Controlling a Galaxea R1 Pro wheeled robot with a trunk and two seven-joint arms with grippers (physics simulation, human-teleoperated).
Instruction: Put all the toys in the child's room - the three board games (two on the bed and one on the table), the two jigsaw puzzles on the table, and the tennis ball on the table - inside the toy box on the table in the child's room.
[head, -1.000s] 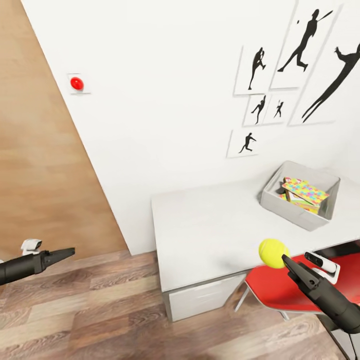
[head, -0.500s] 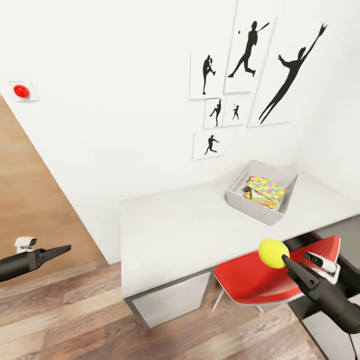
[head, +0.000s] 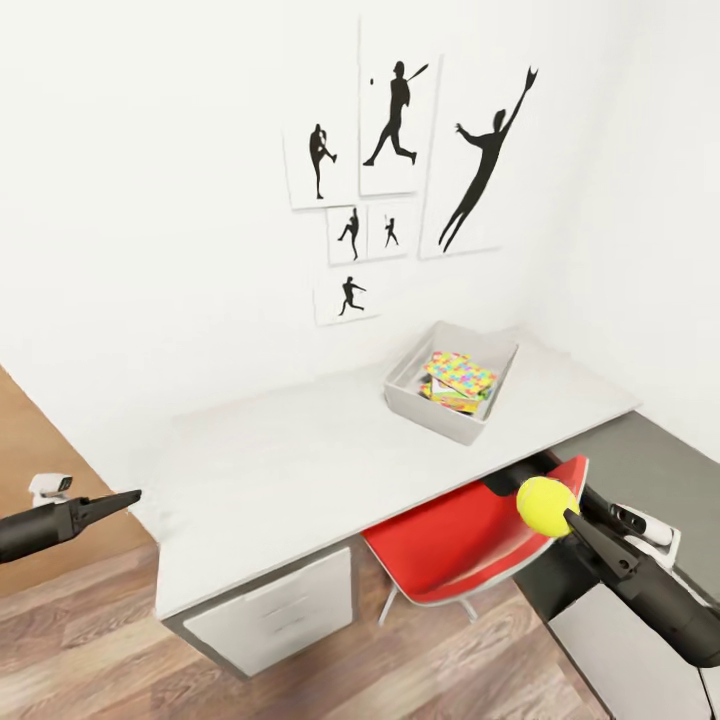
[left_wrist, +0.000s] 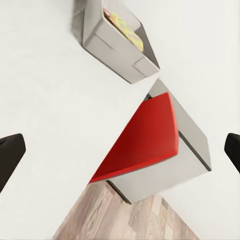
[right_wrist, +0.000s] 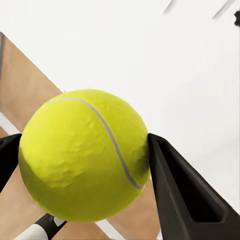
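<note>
- The right fingers (right_wrist: 165, 170) pinch the tennis ball (right_wrist: 85, 155) from both sides — one dark pad against each flank, with the ball's white seam curving between them.
- In the head view the right gripper (head: 566, 514) holds that ball (head: 545, 505) in the air above the front edge of the red chair (head: 470, 550), in front of the worktop (head: 300, 470) and not touching it.
- The left gripper (head: 130, 496) hangs off the worktop's left end over the wood-plank floor (head: 90, 640); in the left wrist view its fingers (left_wrist: 10, 155) stand spread wide, with nothing between them.
- The toy box (head: 440, 415) sits on the light grey worktop near the wall, well apart from the ball.
- Inside it lie the jigsaw puzzles (head: 458, 375), multicoloured squares stacked at a tilt; what lies under them I cannot tell.
- The chair is pushed partly under the worktop, just beside the white drawers (head: 275, 615).
- Black sports silhouette prints (head: 400, 170) hang on the white wall above the toy box.
- To the right, a dark grey top (head: 650, 460) joins the light one.
</note>
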